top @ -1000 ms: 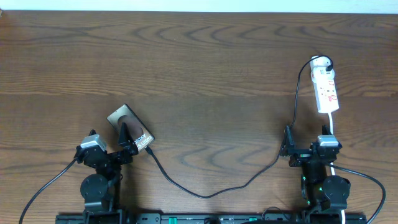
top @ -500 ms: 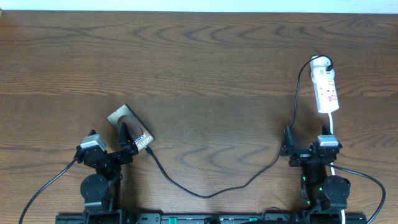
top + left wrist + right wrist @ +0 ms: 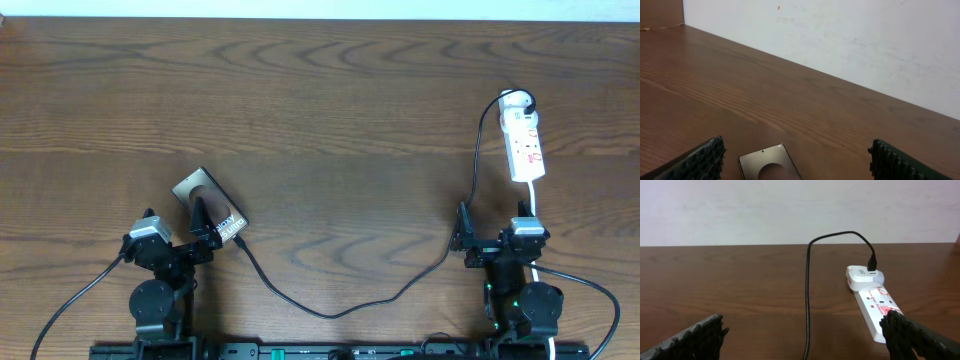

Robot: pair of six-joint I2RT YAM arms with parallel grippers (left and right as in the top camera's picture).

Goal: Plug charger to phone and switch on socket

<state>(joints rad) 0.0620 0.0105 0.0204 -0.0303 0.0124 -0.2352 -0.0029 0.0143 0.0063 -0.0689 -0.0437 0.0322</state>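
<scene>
nothing held, jaws wide

left gripper (image 3: 797, 161) and right gripper (image 3: 807, 337) gaped wide, holding nothing. phone (image 3: 209, 208) lay lower left in the overhead, black charger cable (image 3: 330, 312) running from its edge to the power strip (image 3: 524, 145) upper right.

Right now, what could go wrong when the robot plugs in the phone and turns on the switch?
1. The charger lies in a loose loop between the arms; a moving arm might snag it and drag the phone.
2. It also runs just beside the right gripper on its way to the socket, so reaching for the switch could tug it out.
</scene>
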